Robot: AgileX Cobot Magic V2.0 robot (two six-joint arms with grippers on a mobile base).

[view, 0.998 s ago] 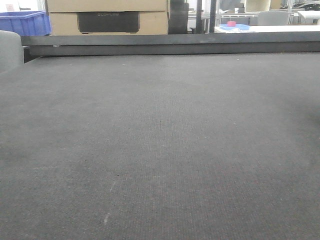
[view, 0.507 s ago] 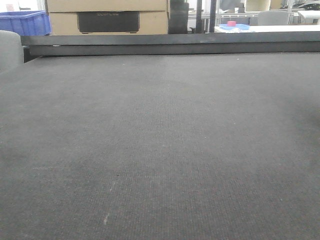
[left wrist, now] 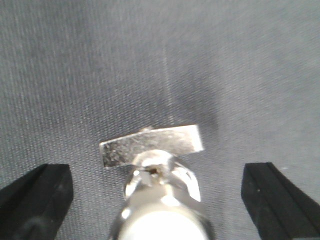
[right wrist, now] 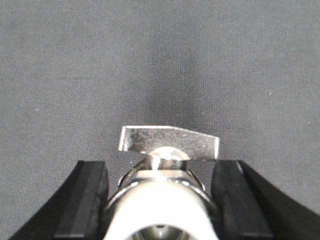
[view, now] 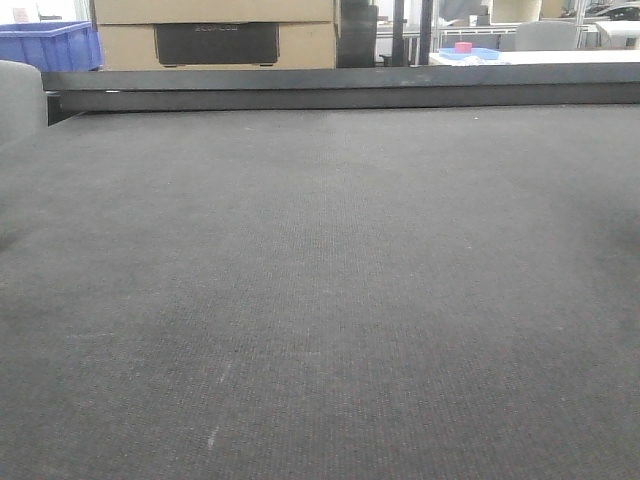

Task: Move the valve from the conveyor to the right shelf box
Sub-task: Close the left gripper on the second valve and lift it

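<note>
**Inspector:** Report the belt first.

**Assistant:** In the front view the conveyor [view: 320, 280] fills nearly the whole frame, dark grey and finely woven. A dark rail [view: 340, 90] runs along its far edge. Beyond the rail stand stacked cardboard boxes [view: 215, 35], with a blue bin [view: 50, 45] to their left. A small pink object [view: 463, 47] sits further right in the background. A grey rounded object [view: 18, 100] shows at the left border.

**Inspector:** Location of the valve?

**Assistant:** The right wrist view has the valve [right wrist: 160, 210] at the bottom centre, over the belt. Its flat metal handle [right wrist: 170, 142] lies crosswise, sloping slightly down to the right. I cannot tell whether it rests on the belt or is clear of it.

**Inspector:** State of the right jaws?

**Assistant:** Closed in on the valve. The black fingers [right wrist: 82, 200] sit against both sides of its round shiny body.

**Inspector:** And the left jaws?

**Assistant:** Spread wide. The black fingers [left wrist: 35, 195] stand in the two bottom corners of the left wrist view, well apart. Another valve [left wrist: 162, 200] is between them, touching neither.

**Inspector:** Condition of that one?

**Assistant:** It is blurred and very near the lens. Its flat handle [left wrist: 150, 145] lies crosswise, tilted up to the right, with woven belt behind it.
</note>
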